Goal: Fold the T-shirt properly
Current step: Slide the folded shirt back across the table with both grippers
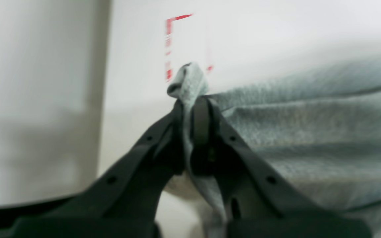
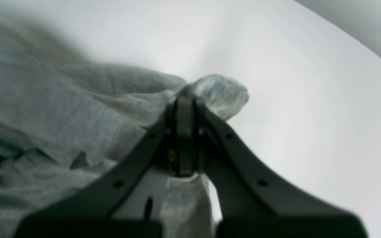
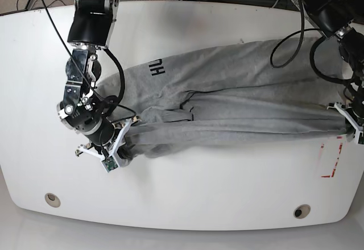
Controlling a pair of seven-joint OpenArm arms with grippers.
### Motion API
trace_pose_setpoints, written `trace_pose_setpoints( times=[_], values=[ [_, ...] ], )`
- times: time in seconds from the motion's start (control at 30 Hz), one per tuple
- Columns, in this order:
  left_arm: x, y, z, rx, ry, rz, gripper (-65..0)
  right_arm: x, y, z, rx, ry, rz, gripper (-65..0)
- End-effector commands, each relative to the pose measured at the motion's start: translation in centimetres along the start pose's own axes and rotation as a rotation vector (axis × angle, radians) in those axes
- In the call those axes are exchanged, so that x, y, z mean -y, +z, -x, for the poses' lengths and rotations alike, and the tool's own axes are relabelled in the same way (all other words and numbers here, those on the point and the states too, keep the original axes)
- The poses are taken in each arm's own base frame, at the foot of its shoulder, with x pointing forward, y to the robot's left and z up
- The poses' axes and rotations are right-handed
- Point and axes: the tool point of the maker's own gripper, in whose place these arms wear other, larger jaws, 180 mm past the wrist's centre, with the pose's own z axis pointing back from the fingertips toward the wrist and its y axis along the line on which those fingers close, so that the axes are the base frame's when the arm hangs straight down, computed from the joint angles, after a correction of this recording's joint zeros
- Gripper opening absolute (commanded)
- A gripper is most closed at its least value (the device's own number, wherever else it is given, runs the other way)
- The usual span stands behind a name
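Cloth stretches between both arms: the T-shirt (image 3: 227, 105) lies on the white bench (image 3: 187, 196) with its long axis running left to right, gathered into long folds. The right gripper (image 3: 122, 142), at the scene's left end, has its jaws clamped on a bunched corner; the left gripper (image 3: 348, 119), at the scene's right end beside the red tape mark (image 3: 330, 162), pinches the opposite corner. Judging by this, the next move carries the near edge toward the far side, both arms together.
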Motion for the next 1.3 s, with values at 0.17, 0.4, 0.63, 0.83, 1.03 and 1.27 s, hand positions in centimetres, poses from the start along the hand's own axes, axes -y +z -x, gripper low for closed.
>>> trace_pose_setpoints(
  times=[0.17, 0.4, 0.63, 0.83, 1.03, 1.27],
  values=[
    [-1.1, 2.1, -0.2, -0.012, -0.054, -0.058, -65.0, 0.1, 2.7, 0.1, 0.033, -0.019, 0.052, -65.0],
    [-2.1, 3.7, 3.1, -0.104, -0.048, -0.098, -65.0, -0.8, 4.5, 2.3, 0.015, -0.083, 0.044, -65.0],
    [-1.9, 4.5, 6.9, -0.214, -0.057, -0.089, -65.0, -1.5, 5.6, 5.7, -0.027, -0.173, 0.019, -65.0],
    [-0.9, 5.2, 9.8, -0.289, -0.082, -0.060, -65.0, -2.5, 6.2, 7.9, -0.057, -0.220, -0.006, -65.0],
    [0.7, 5.6, 12.2, -0.353, -0.123, -0.011, -65.0, -3.3, 6.6, 9.7, -0.097, -0.235, -0.018, -65.0],
    [2.1, 6.0, 13.8, -0.393, -0.155, 0.032, -61.9, -3.8, 6.9, 10.8, -0.123, -0.243, -0.023, -57.7]
  ],
)
